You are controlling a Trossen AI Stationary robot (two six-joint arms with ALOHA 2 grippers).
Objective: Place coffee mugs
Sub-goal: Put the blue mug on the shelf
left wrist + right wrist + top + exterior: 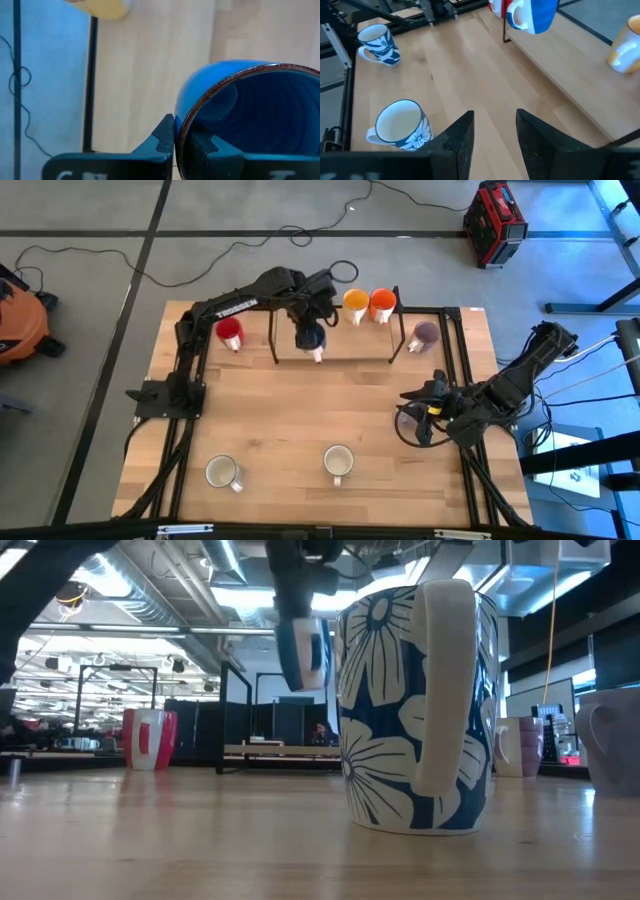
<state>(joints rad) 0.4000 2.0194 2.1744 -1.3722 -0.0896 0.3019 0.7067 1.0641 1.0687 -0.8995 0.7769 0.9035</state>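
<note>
My left gripper (312, 330) reaches over the far middle of the table and is shut on a blue mug (532, 12), held in the air above a low wooden shelf (350, 345). A red mug (230, 332) stands left of the shelf. An orange mug (382, 303) and a yellow-orange mug (355, 302) stand on it. A dull purple mug (427, 333) stands to its right. Two white floral mugs (222, 472) (338, 463) stand near the front edge. My right gripper (495, 135) is open and empty at the right side, beside another purple mug (410, 423). My left gripper holds the blue mug by its rim (181, 131), one finger (165, 137) outside the wall and one inside the hollow. The fingers come from above. The mug (300, 650) hangs below them, lifted clear of the shelf.
The shelf stands on thin black legs (272, 338) (398, 342). A black frame (455, 340) runs along the table's sides. The middle of the table is bare wood (320, 405). Cables and a red case (494, 220) lie on the floor beyond.
</note>
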